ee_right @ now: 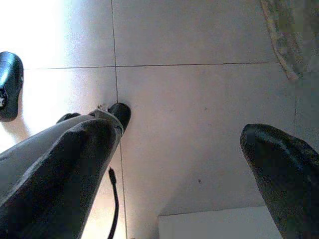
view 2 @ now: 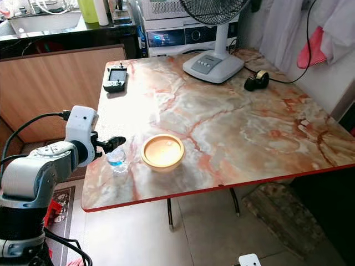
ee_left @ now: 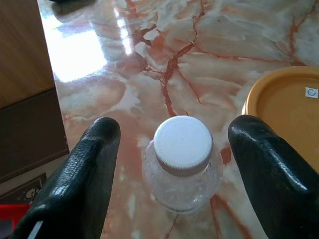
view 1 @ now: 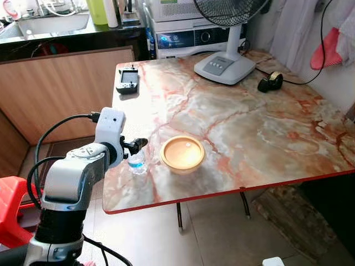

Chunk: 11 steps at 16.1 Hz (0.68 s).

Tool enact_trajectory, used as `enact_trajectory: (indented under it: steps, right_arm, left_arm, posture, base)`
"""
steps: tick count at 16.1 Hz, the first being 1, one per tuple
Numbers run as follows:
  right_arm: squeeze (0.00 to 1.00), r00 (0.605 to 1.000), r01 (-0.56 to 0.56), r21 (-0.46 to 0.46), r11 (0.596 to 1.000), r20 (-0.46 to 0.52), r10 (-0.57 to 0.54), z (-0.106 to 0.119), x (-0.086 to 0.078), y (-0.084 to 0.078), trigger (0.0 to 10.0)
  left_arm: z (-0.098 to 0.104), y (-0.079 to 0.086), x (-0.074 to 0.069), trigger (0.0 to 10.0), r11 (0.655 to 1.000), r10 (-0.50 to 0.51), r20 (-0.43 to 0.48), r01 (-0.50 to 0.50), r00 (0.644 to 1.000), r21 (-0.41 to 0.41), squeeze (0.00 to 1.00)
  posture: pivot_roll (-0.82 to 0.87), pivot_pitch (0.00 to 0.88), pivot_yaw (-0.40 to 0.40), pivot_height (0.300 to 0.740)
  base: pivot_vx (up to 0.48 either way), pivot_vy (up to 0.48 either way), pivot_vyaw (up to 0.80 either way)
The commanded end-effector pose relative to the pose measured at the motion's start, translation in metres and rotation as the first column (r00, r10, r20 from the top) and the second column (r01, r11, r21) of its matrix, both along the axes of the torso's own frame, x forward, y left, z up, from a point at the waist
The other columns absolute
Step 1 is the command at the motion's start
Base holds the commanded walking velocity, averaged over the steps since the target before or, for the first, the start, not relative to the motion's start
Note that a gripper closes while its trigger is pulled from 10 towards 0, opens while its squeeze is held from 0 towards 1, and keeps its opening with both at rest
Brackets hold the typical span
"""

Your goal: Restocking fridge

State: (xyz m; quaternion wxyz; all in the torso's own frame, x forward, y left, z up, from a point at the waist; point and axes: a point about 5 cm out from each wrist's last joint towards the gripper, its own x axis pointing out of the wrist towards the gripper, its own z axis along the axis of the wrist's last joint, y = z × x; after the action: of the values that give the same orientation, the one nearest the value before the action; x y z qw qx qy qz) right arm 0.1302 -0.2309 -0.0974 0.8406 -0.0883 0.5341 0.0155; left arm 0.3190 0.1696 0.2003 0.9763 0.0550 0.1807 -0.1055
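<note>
A small clear bottle [view 1: 137, 163] with a white cap [ee_left: 182, 142] stands upright on the marble table [view 1: 249, 127], near its front left corner. My left gripper [view 1: 138, 144] hovers just above it, open. In the left wrist view its two black fingers [ee_left: 89, 164] stand one on each side of the bottle, apart from it. A round yellow bowl [view 1: 182, 153] sits right beside the bottle. My right gripper [ee_right: 179, 144] hangs open over the tiled floor, holding nothing.
A white fan [view 1: 224, 65], a black tape dispenser [view 1: 270, 82] and a dark handheld device [view 1: 127, 81] stand at the table's far side. A wooden panel [view 1: 55, 94] runs along the left. A red stool [view 1: 11, 210] is by my left arm.
</note>
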Motion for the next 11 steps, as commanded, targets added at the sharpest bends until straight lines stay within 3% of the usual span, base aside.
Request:
enact_trajectory:
  steps: [1, 11]
  right_arm:
    - [0.00, 1.000, 0.010, 0.000, 1.000, 0.006, -0.010, 0.0009, 0.0017, -0.0015, 10.0]
    - [0.00, 1.000, 0.006, 0.002, 1.000, 0.001, -0.006, 0.0010, 0.0018, -0.0016, 10.0]
  left_arm:
    - [0.0056, -0.0028, 0.0044, 10.0, 1.000, -0.001, 0.029, 0.001, 1.000, 0.018, 0.00]
    - [-0.0036, -0.0073, 0.0027, 10.0, 1.000, -0.007, 0.010, 0.007, 1.000, 0.019, 0.00]
  posture:
    - [0.18, 0.000, -0.012, 0.740]
    - [0.18, 0.000, -0.015, 0.740]
  base:
    - [0.000, 0.000, 0.00]
    - [0.000, 0.000, 0.00]
